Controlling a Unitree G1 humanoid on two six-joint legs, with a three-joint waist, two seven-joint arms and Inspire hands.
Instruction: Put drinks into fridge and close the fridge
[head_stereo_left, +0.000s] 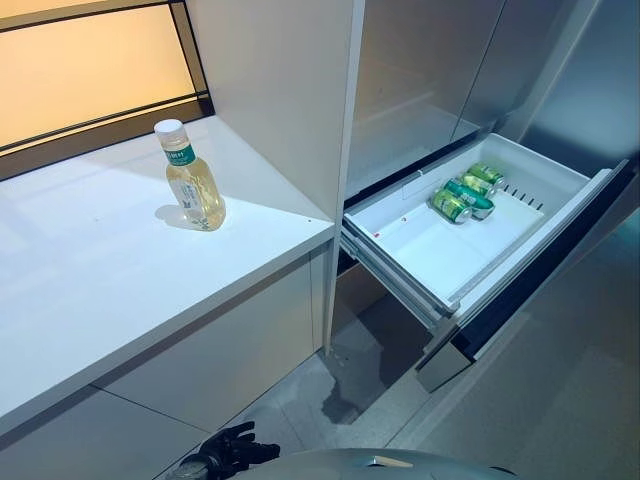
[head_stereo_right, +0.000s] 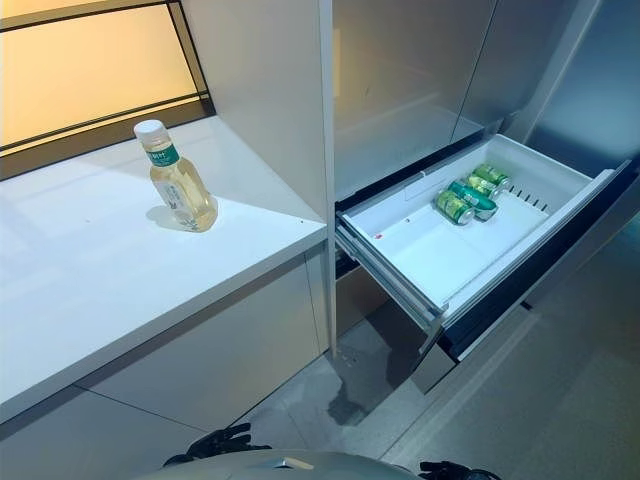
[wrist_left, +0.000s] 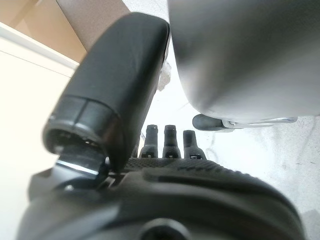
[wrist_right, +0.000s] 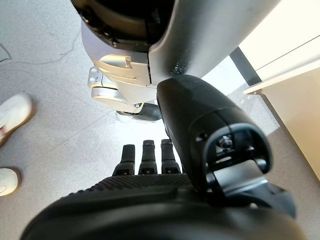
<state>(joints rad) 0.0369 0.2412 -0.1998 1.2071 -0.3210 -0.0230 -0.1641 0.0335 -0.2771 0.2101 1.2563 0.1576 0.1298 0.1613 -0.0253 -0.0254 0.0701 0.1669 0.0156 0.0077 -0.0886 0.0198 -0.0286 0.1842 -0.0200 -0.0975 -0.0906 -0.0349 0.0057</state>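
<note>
A clear bottle (head_stereo_left: 190, 176) of pale yellow drink with a white cap stands upright on the white counter (head_stereo_left: 90, 280) at the left. The fridge's white drawer (head_stereo_left: 440, 250) is pulled out at the right, and green cans (head_stereo_left: 465, 192) lie on their sides at its far end. My left hand (head_stereo_left: 232, 447) hangs low near the floor, well below the counter, open and empty; its straight fingers (wrist_left: 170, 142) show in the left wrist view. My right hand (head_stereo_right: 445, 468) also hangs low, in front of the drawer, open and empty, with its fingers (wrist_right: 150, 155) straight.
A white cabinet wall (head_stereo_left: 290, 90) stands between the counter and the fridge. The drawer's dark front panel (head_stereo_left: 530, 290) juts out over the grey floor (head_stereo_left: 560, 400). A person's white shoes (wrist_right: 12, 115) stand on the floor beside me.
</note>
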